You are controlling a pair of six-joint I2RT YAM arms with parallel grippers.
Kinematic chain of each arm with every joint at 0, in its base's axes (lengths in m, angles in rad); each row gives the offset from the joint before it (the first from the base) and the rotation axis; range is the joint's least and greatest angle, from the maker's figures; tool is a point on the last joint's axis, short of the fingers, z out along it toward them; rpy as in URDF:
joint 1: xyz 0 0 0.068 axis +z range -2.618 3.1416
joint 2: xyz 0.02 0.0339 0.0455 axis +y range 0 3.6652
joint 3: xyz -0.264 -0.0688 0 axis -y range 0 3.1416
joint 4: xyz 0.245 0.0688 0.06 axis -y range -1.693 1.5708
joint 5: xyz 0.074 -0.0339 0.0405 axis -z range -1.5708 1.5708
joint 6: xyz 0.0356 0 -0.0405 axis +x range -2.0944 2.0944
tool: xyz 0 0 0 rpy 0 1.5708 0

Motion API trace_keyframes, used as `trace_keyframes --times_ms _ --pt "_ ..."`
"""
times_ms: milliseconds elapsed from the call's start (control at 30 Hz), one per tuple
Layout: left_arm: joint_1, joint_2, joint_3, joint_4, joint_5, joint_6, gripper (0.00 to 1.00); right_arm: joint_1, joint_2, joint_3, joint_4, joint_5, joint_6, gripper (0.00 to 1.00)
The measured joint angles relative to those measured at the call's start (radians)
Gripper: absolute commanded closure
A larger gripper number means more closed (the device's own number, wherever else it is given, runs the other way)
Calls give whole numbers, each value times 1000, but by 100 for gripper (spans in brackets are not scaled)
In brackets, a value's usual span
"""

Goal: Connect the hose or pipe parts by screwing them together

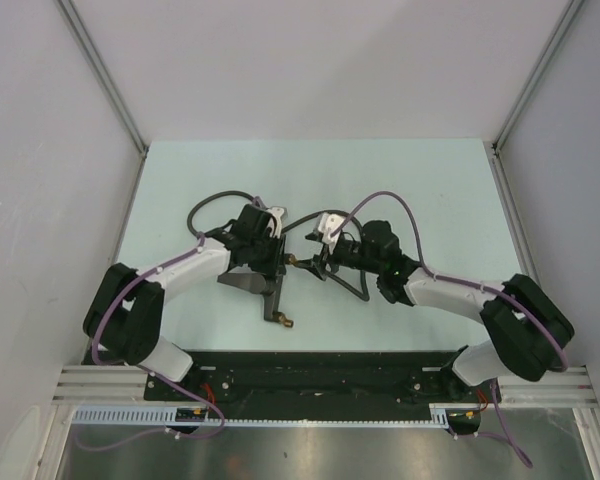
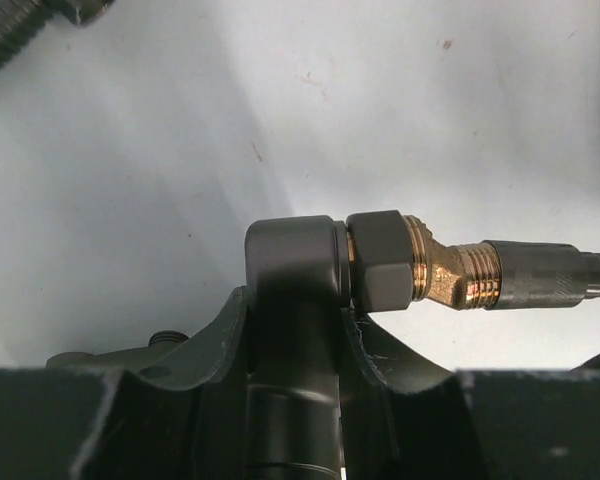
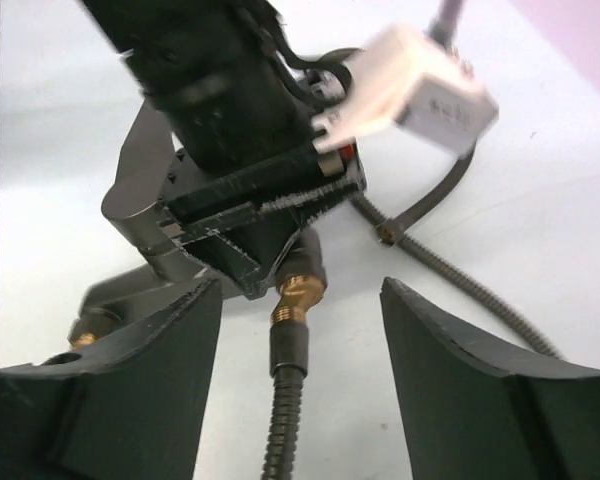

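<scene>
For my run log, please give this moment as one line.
left claw: shut on fitting | right claw: open, astride hose | joint: hose end against fitting, tightness unclear

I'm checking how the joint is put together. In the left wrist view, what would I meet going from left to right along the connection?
Along the joint: dark-grey rounded rigid fitting → dark-grey hexagonal nut → brass angled threaded connector → dark-grey ribbed flexible hose.
</scene>
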Motion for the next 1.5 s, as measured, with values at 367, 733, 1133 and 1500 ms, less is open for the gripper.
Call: trace_keyframes --times_ms 367,733,1133,1500 --pt "11 46 43 -93 38 24 100 178 -58 18 -329 175 -627 25" --pt "19 48 65 -154 143 34 100 253 122 18 -287 439 -893 46" --pt "34 56 65 -200 124 36 100 283 209 24 -124 524 -877 100" --pt "-43 -36 -65 -24 -35 -62 100 191 226 129 -312 317 -506 100"
